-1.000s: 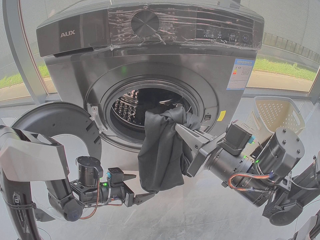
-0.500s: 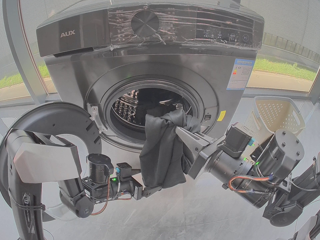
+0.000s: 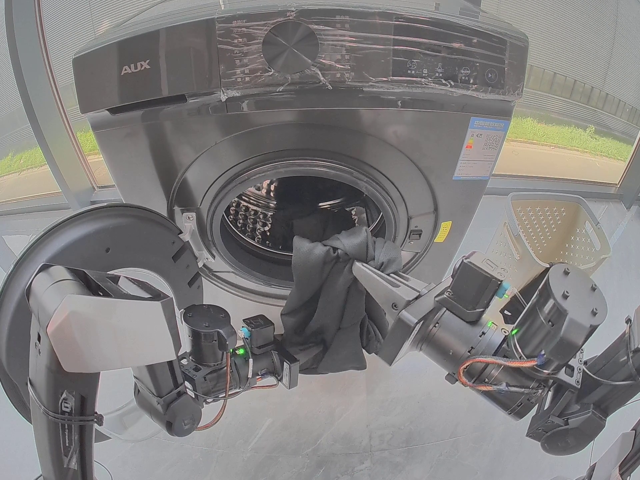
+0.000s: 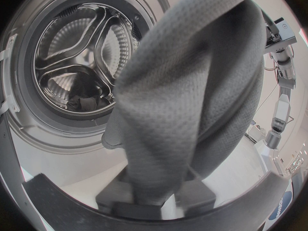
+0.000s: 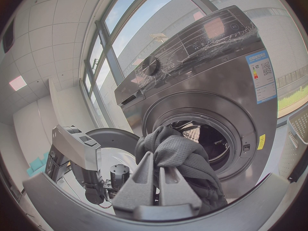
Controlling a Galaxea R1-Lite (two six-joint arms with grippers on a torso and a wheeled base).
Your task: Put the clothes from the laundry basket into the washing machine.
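Pulling grey garment (image 3: pixel 327 301) out of washing machine (image 3: pixel 167 141) was step; right tool (image 3: pixel 359 268) clamped its bunched top, left tool (image 4: pixel 155 193) at hem, grip untellable. Next: stretching it between both tools.

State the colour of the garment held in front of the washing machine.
Dark grey garment, with a finely dotted weave; clearest in the right wrist view.

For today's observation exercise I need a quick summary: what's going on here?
The robot is unloading laundry. Its right gripper is shut on a dark garment, holding it at the washing machine's open mouth. The garment's lower end hangs outside, where the left gripper sits against it. Another dark item lies in the drum. The laundry basket stands at the robot's right.
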